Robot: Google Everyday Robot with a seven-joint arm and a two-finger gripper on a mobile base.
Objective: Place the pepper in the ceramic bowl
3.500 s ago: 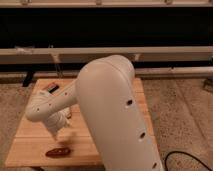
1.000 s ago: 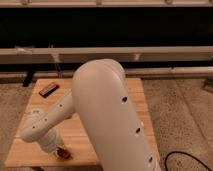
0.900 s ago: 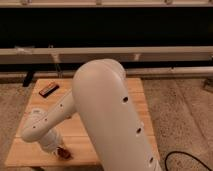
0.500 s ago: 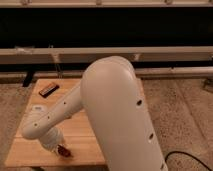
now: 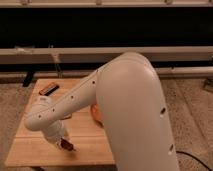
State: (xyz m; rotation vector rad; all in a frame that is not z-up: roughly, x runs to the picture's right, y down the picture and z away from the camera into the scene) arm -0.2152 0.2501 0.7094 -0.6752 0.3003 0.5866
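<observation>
My gripper (image 5: 64, 143) is low over the front left part of the wooden table (image 5: 30, 150), at the end of the big white arm. It is shut on the pepper (image 5: 68, 146), a small dark red glossy piece that shows at its tip, just above the table top. The ceramic bowl (image 5: 94, 113) shows only as an orange sliver at the table's middle. The rest of it is hidden behind the arm. The bowl lies to the right of the gripper and further back.
A flat dark rectangular bar (image 5: 49, 89) lies at the table's back left corner. The white arm (image 5: 130, 110) covers the table's right half. Carpeted floor surrounds the table, and a dark wall with rails runs behind it.
The gripper moved from the table's middle left to the pepper near the front edge. The pepper has since shifted slightly right and up with the gripper.
</observation>
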